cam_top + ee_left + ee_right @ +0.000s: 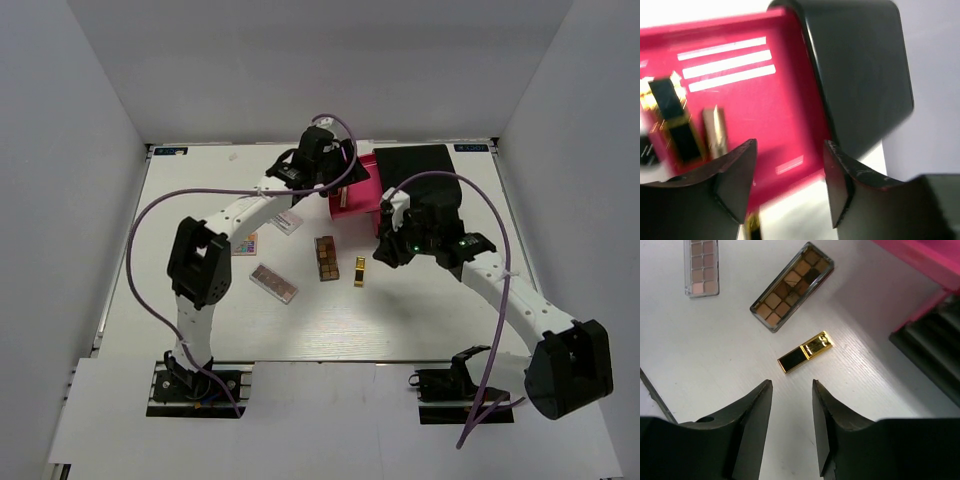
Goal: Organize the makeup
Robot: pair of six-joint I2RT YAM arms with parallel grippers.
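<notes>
Lipstick, gold-and-black: lay flat on the white table, just beside the brown eyeshadow palette and near the pink drawer. It sat directly ahead of the right gripper, whose jaws stood apart with nothing between them.
Handling, as judged: light, rigid, glossy and likely slippery. The case was square-sided, so best pinched across its two long flat sides near the middle, with the jaws turned to match its slant.
Pale palette: farther off, flat and thin, probably awkward to lift off the tabletop.
Left gripper: jaws apart and empty, over the pink drawer. Another black-and-gold lipstick and what seemed a rose-gold tube lay inside, though blur left their details uncertain.
</notes>
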